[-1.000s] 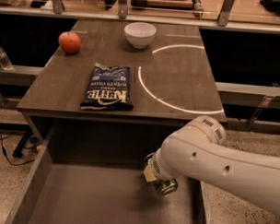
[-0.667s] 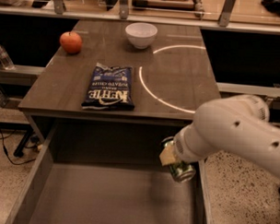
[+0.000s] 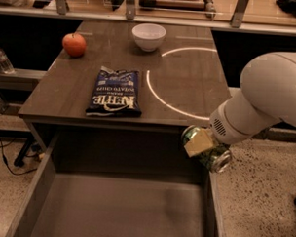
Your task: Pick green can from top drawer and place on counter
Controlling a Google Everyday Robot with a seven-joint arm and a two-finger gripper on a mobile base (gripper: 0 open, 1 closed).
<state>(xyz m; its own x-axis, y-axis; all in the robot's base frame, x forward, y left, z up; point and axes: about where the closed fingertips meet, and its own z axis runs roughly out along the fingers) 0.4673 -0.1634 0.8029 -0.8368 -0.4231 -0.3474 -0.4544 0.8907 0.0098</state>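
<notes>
Pincer [image 3: 201, 144] clamped on green can [image 3: 214, 157]; can tilted, over top drawer [image 3: 120, 207] right wall, just below desk [image 3: 188, 87] front edge.

The thick white arm [image 3: 270, 90] enters from the right; its two-finger gripper [image 3: 202, 144] hangs just below the dark glossy counter [image 3: 188, 87] edge, clamped around a small green can [image 3: 217, 157].

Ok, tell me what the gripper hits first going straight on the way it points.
The gripper, shut on the green can by the counter, points down-left: probably meets the top drawer, its floor, though depth is unclear.
</notes>
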